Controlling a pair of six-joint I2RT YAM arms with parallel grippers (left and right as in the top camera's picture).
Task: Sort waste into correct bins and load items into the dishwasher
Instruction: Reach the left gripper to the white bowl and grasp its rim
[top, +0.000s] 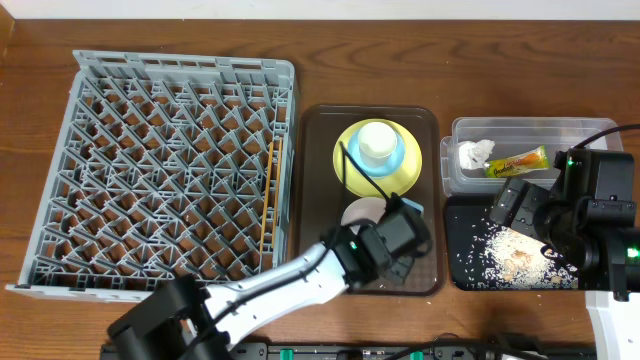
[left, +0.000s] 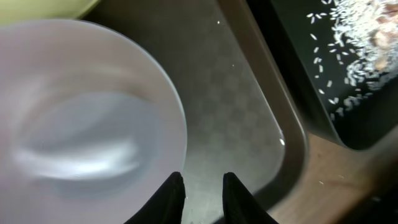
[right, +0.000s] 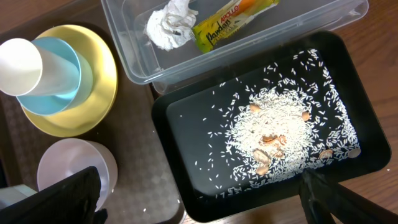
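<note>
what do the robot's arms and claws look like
Left arm: white link, black joints, green light. Right arm: blocky black housings, green light, white lower link. Left claw and right claw: two plain black fingers each.

You can read print on one thing: the small yellow-green plastic snack wrapper (right: 233, 22) lying in the clear rectangular plastic tub (right: 130, 59), seen from the right wrist. Along it runs the word "Pandan" in dark script, and near its orange end a smaller line in capitals that looks like "APOLLO". From overhead the wrapper's print is too small for you to make out.
</note>
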